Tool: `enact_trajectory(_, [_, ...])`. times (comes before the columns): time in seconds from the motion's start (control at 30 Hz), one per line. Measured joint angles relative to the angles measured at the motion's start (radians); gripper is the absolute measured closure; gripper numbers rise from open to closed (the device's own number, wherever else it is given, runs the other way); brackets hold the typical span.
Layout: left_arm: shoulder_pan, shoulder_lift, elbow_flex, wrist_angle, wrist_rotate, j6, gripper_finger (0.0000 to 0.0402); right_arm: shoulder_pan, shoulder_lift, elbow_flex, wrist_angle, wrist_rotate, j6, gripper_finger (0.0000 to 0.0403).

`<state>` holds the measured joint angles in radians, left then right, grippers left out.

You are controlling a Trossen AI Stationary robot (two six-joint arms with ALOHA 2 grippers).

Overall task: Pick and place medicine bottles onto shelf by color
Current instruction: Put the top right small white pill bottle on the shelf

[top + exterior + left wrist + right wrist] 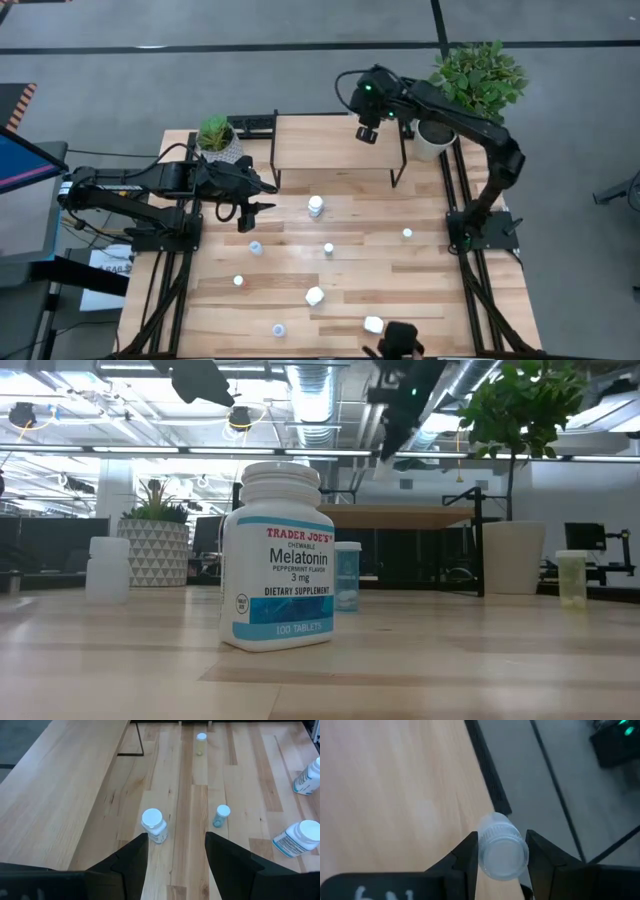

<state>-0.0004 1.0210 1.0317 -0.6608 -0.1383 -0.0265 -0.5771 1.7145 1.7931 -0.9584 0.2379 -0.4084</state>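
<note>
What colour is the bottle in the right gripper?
Pale blue bottle, translucent, clearest in the right wrist view.

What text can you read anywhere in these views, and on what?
White plastic bottle with blue-banded label, low view:
"TRADER JOE'S"
"CHEWABLE"
"Melatonin"
"PEPPERMINT FLAVOR"
"3 mg"
"DIETARY SUPPLEMENT"
"100 TABLETS"
Its small round seal: too small to read.
Labels on the white bottles in the left wrist view: blurred, unreadable.

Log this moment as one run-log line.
right gripper: shut on pale bottle, over shelf edge | left gripper: open, empty, above table
</note>
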Motion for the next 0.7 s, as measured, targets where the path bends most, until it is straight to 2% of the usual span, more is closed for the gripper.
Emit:
enact_trajectory(0.17, [0.000,0.000,0.000,0.000,0.000,0.000,0.0216,-0.039,0.042,-0.001,-0.050,-0.013,0.006,0.0264])
enact_trajectory(0.53, [0.000,0.000,0.000,0.001,0.000,0.000,0.0216,-0.111,0.049,0.001,-0.217,-0.217,-0.001,0.0264])
enact_trajectory(0.7, [0.000,0.000,0.000,0.000,0.000,0.000,0.0216,-0.114,0.069,0.002,-0.205,-0.217,-0.021,0.0267])
